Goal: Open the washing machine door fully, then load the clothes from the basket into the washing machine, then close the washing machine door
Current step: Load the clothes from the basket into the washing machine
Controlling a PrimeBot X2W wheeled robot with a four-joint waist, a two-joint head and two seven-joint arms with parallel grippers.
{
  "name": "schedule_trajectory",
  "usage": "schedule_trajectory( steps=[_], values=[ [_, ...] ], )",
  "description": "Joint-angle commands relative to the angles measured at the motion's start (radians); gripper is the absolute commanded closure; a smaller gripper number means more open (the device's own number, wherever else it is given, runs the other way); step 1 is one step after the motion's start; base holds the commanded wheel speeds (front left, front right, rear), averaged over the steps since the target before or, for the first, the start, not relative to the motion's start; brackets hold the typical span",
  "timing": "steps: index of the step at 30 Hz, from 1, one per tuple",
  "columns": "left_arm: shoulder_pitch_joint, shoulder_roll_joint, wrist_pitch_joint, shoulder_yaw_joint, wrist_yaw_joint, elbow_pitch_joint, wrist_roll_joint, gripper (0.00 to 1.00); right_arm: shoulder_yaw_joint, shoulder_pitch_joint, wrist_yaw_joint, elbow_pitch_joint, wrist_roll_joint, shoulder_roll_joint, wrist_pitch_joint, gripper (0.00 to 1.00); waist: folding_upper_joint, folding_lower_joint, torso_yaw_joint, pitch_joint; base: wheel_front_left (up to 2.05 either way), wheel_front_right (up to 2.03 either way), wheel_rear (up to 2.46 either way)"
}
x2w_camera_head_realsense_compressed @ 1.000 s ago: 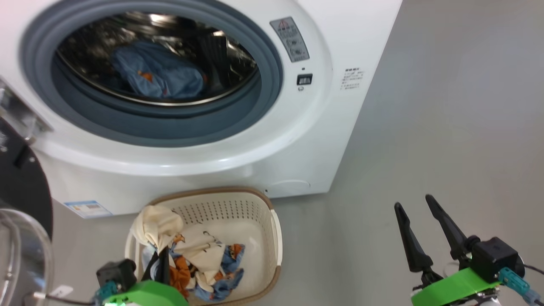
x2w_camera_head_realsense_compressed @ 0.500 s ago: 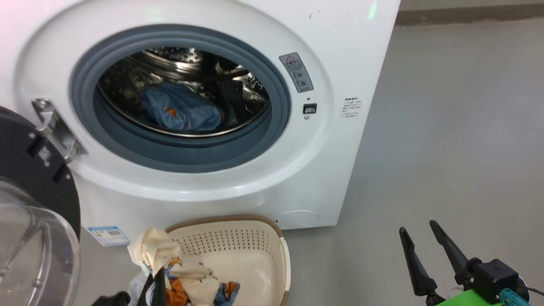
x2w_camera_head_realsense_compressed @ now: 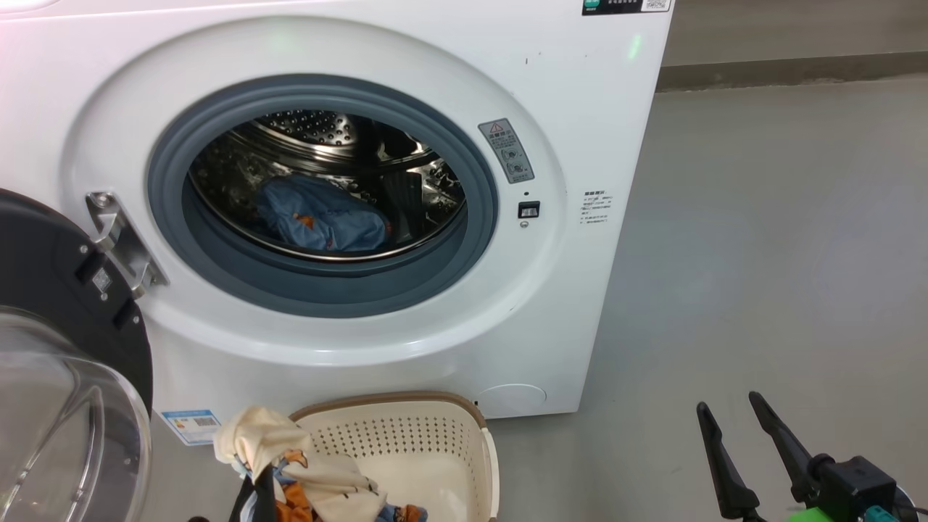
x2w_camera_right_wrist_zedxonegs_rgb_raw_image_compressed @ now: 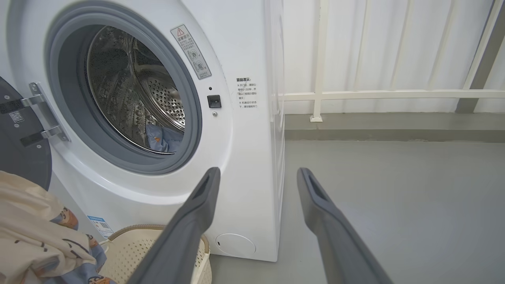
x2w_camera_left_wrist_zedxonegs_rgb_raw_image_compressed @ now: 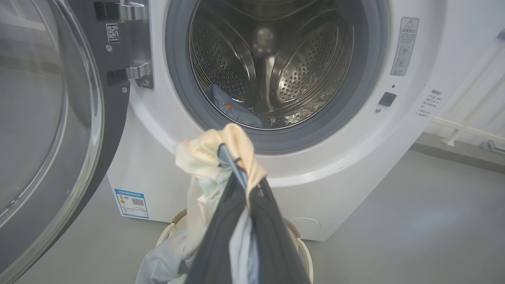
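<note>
We see the washing machine door (x2w_camera_head_realsense_compressed: pixel 43 268) wide open; a blue garment (x2w_camera_head_realsense_compressed: pixel 319 221) lies inside the washing machine (x2w_camera_head_realsense_compressed: pixel 594 130), and cream clothes (x2w_camera_head_realsense_compressed: pixel 261 435) rise from the basket (x2w_camera_head_realsense_compressed: pixel 406 442).

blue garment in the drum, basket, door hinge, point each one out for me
blue garment (x2w_camera_head_realsense_compressed: pixel 322 221), head view, middle of the crumpled fabric in the drum
basket (x2w_camera_head_realsense_compressed: pixel 395 438), head view, perforated back wall
door hinge (x2w_camera_head_realsense_compressed: pixel 123 239), head view, middle of the metal bracket

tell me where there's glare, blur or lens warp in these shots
Head view: glints on the drum, pink flare in the top left corner. Left wrist view: clothes pinched in the left gripper look soft. Right wrist view: wide lens enlarges the open right gripper and slants the washing machine.
</note>
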Motion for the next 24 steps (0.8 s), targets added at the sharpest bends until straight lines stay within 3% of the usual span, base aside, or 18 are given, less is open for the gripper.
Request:
schedule_trajectory(
  steps=[1,24],
  values=[
    [-0.012,0.007,-0.014,0.037,0.007,-0.034,0.01,1.0,0.017,0.001,0.009,-0.019,-0.014,-0.008,-0.005,0.0,0.0,0.0001,-0.002,-0.003,0.0,0.0,0.0],
    [0.016,0.03,-0.006,0.041,0.02,-0.102,0.015,1.0,0.019,0.004,0.009,-0.022,-0.022,-0.006,-0.005,0.0,0.0,0.0001,-0.005,-0.006,0.0,0.0,0.0]
  ],
)
